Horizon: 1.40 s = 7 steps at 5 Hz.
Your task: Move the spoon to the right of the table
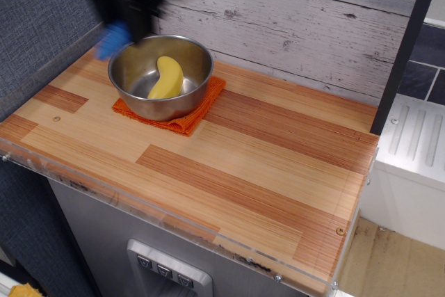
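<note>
My gripper (132,5) is a black motion-blurred shape at the top left, raised above the back left of the wooden table (229,165). It is shut on the spoon (115,38); the blue handle hangs down at its left and the shiny silver bowl end sticks out to the right near the wall. The spoon is in the air, just above and behind the rim of the steel bowl (161,76).
The steel bowl holds a yellow banana-shaped piece (167,78) and stands on an orange cloth (182,117). A black post rises at the back left, another at the right. A white ribbed counter (417,147) lies beyond the table's right edge.
</note>
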Motion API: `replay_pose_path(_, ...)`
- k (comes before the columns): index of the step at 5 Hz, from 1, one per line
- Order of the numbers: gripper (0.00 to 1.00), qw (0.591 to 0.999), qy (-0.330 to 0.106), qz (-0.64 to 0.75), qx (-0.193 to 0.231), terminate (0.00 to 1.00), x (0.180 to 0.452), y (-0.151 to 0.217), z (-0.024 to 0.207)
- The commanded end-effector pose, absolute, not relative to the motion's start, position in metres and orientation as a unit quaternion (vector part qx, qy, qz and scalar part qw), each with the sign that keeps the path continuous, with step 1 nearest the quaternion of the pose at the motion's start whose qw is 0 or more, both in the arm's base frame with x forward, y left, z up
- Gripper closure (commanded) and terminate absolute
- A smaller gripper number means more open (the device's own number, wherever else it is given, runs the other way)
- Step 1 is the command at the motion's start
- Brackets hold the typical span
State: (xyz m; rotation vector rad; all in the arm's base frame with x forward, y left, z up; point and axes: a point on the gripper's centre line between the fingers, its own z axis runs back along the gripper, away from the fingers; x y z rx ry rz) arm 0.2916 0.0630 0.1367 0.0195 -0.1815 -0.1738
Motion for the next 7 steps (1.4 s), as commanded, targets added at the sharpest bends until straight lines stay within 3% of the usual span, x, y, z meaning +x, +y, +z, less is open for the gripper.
replay_pose_path(1, 1.00, 0.994, -0.085, -0.059, 0.021, 0.00, 0.306, -0.024, 0.117)
replay_pose_path(3, 1.00, 0.996, -0.086, 0.027, 0.009, 0.00, 0.317, -0.101, 0.077)
replay_pose_path(5, 1.00, 0.997, -0.077, -0.014, -0.020, 0.00, 0.326, -0.108, 0.038)
replay_pose_path(6, 1.00, 0.996, -0.071, -0.034, -0.038, 0.00, 0.330, -0.101, 0.027)
replay_pose_path(7, 1.00, 0.997, -0.069, -0.024, -0.024, 0.00, 0.330, -0.093, 0.024)
